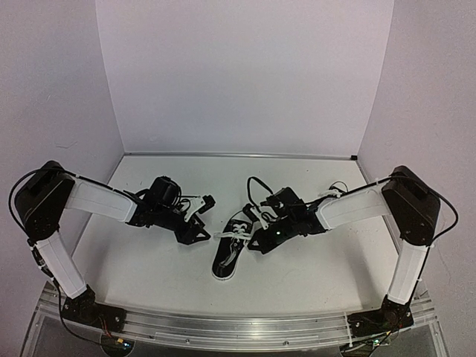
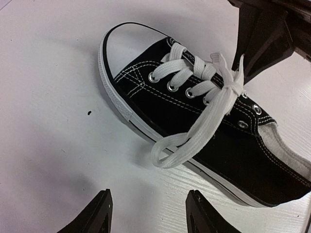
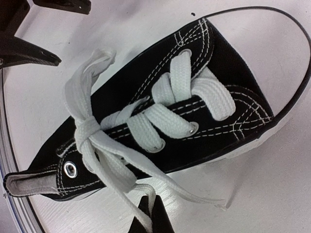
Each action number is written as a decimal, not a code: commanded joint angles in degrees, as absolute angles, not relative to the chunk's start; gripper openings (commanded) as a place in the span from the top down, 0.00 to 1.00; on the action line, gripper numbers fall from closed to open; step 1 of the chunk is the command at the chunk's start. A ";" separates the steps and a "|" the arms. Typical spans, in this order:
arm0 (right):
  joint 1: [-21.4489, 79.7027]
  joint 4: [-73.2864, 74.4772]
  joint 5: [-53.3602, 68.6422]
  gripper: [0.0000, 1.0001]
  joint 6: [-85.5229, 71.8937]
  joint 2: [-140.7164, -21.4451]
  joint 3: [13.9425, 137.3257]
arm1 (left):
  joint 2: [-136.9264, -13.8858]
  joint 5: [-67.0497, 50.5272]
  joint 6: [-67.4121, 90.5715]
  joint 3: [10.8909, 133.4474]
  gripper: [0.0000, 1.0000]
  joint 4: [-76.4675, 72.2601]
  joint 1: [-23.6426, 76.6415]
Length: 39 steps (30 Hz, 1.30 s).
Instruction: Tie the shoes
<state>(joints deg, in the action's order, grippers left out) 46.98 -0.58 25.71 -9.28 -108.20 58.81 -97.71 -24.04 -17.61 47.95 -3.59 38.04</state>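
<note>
Beside the shoe's [image 3: 160, 87] ankle opening, the right gripper [image 3: 148, 216] has its jaws pressed together on a lace strand [image 3: 114, 179] that runs down to them from the knot [image 3: 83, 132] over the tongue. Off the shoe's flank, the left gripper [image 2: 149, 199] hangs with its jaws apart and nothing between them. A slack loop [image 2: 175, 145] drapes over the sole just beyond its fingertips. The shoe itself sits sole-down on the table [image 2: 48, 121], between the two grippers.

The shoe looks light, so a hard tug on a lace would probably drag it across the smooth tabletop rather than tighten anything. The laces are flat, soft and limp. They should pinch easily but hold no shape once let go. The loop's middle, where it hangs clear of the sole, seems the best place to grip.

A second shoe appears partly hidden behind the right arm. The pinched strand's tip is hidden behind the right fingers. Whether the knot is a finished bow or only a first crossing is hard to make out.
</note>
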 commanded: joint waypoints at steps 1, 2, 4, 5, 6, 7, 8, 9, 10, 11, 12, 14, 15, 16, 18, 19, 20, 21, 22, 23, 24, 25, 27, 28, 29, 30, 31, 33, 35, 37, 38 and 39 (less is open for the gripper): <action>47.32 3.28 23.64 1.00 -10.35 -105.61 61.13 | -98.90 -24.56 -24.93 47.09 0.47 -6.17 37.92; 47.32 3.72 23.42 1.00 -10.46 -105.62 61.28 | -99.10 -24.62 -25.45 46.91 0.47 -6.88 37.98; 47.32 4.60 23.23 1.00 -10.65 -105.75 61.69 | -99.21 -24.81 -26.16 46.10 0.47 -9.30 38.13; 47.33 5.15 23.18 1.00 -10.75 -105.85 61.93 | -99.22 -24.99 -26.61 45.73 0.47 -10.38 38.23; 47.33 5.64 23.05 1.00 -10.79 -106.00 62.13 | -99.35 -25.03 -27.07 45.53 0.47 -11.24 38.35; 47.32 6.14 22.89 1.00 -10.78 -106.12 62.34 | -99.60 -24.90 -27.62 45.48 0.46 -11.92 38.50; 47.31 6.71 22.72 1.00 -10.76 -106.18 62.55 | -99.91 -24.59 -28.25 45.54 0.46 -12.49 38.66; 47.33 7.36 22.54 1.00 -10.72 -106.23 62.71 | -100.21 -24.08 -28.79 45.63 0.45 -12.88 38.89; 47.30 7.83 22.33 1.00 -10.65 -106.23 62.87 | -100.51 -23.53 -29.42 45.78 0.45 -13.40 39.15; 47.30 8.14 22.23 1.00 -10.64 -106.21 62.95 | -100.79 -23.13 -30.03 45.96 0.45 -13.73 39.38; 47.33 8.48 22.17 1.00 -10.64 -106.21 63.04 | -101.05 -23.04 -30.66 46.19 0.44 -13.86 39.61; 47.36 9.15 22.06 1.00 -10.63 -106.21 63.29 | -101.41 -22.51 -31.74 46.70 0.44 -14.33 40.12; 47.36 9.34 22.06 1.00 -10.63 -106.24 63.37 | -101.60 -21.82 -32.21 46.87 0.43 -14.63 40.42; 47.33 9.52 22.06 1.00 -10.63 -106.28 63.49 | -101.86 -21.06 -32.72 47.06 0.43 -14.81 40.75; 47.34 9.95 22.08 1.00 -10.61 -106.52 63.90 | -102.25 -19.65 -33.63 47.69 0.43 -15.00 41.25; 47.32 10.14 22.12 1.00 -10.56 -106.66 64.12 | -102.42 -18.97 -34.04 47.99 0.43 -14.94 41.51; 47.30 10.39 22.11 1.00 -10.54 -106.86 64.35 | -102.54 -18.40 -34.39 48.35 0.43 -14.80 41.74; 47.35 10.56 22.14 1.00 -10.47 -106.95 64.45 | -102.57 -17.99 -34.61 48.54 0.43 -14.61 41.86; 47.31 10.69 22.15 1.00 -10.40 -107.02 64.55 | -102.57 -17.83 -34.74 48.73 0.44 -14.46 41.96; 47.29 10.86 22.07 1.00 -10.37 -106.98 64.67 | -102.50 -17.64 -34.88 48.82 0.44 -14.42 42.07; 47.34 11.05 22.06 1.00 -10.37 -106.99 64.74 | -102.35 -17.43 -35.01 48.84 0.44 -14.37 42.24; 47.36 11.18 22.03 1.00 -10.37 -106.98 64.79 | -102.16 -17.23 -35.18 48.82 0.45 -14.25 42.36; 47.36 11.39 21.80 1.00 -10.37 -106.93 64.86 | -101.40 -16.75 -35.36 48.48 0.48 -14.10 42.52; 47.34 11.50 21.68 1.00 -10.37 -106.91 64.85 | -100.93 -16.43 -35.41 48.21 0.51 -14.34 42.54; 47.30 11.58 21.57 1.00 -10.37 -106.85 64.82 | -100.40 -16.12 -35.42 47.90 0.53 -14.67 42.54; 47.32 11.60 21.54 1.00 -10.35 -106.85 64.78 | -99.98 -15.77 -35.46 47.47 0.54 -15.30 42.54; 47.33 11.60 21.54 1.00 -10.30 -106.93 64.82 | -99.69 -15.26 -35.47 47.28 0.54 -15.72 42.54; 47.34 11.69 21.62 1.00 -10.35 -106.94 64.91 | -99.56 -14.57 -35.73 47.51 0.55 -15.83 42.54; 47.36 11.77 21.62 1.00 -10.37 -106.96 65.03 | -99.97 -14.42 -36.03 48.04 0.52 -15.75 42.54; 47.37 11.81 21.59 1.00 -10.41 -106.83 65.16 | -100.46 -14.51 -36.22 48.69 0.49 -15.52 42.56; 47.37 11.86 21.55 1.00 -10.46 -106.77 65.21 | -100.68 -14.54 -36.27 48.99 0.48 -15.40 42.58; 47.35 11.87 21.47 1.00 -10.53 -106.69 65.21 | -100.79 -14.76 -36.34 49.25 0.47 -15.38 42.60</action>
<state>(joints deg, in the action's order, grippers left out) 47.03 10.85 22.74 -10.57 -108.18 63.33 -101.75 -15.16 -35.24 46.77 -13.61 42.39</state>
